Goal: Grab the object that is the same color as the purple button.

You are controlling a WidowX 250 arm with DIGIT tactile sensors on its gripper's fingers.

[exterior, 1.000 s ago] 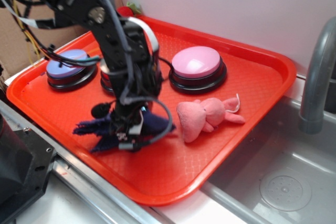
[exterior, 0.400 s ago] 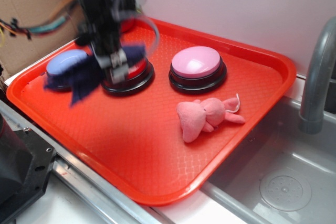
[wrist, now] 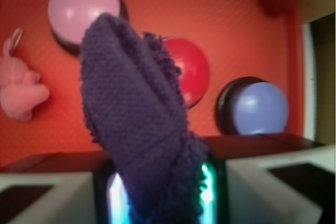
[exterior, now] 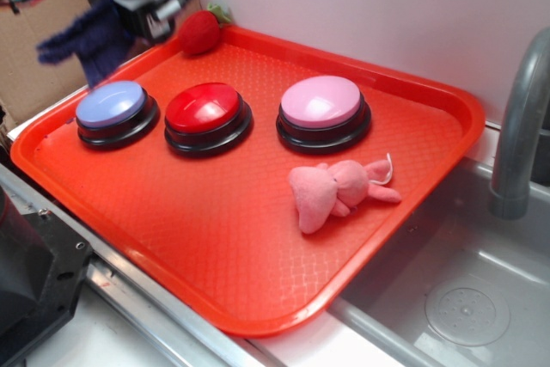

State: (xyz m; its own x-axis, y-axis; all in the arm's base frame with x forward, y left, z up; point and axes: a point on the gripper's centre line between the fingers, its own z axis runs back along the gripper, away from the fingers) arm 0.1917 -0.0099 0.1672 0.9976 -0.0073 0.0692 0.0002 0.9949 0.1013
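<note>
One orange tray [exterior: 412, 204] carries three dome buttons: a purple button [exterior: 110, 104], a red one [exterior: 203, 108], a pink one [exterior: 321, 100]. One strawberry [exterior: 198, 32], one pink plush toy [exterior: 331, 191], one purple rag [exterior: 94, 33].

Exterior high, oblique; wrist straight down; shared tray [exterior: 258, 247]

Red tray [exterior: 258, 298] holds strawberry [exterior: 198, 31], pink plush [exterior: 337, 191].

red tray [exterior: 258, 281] holds three buttons (purple [exterior: 110, 103], red [exterior: 203, 107], pink [exterior: 320, 100]), pink plush [exterior: 333, 192], strawberry [exterior: 198, 31].
</note>
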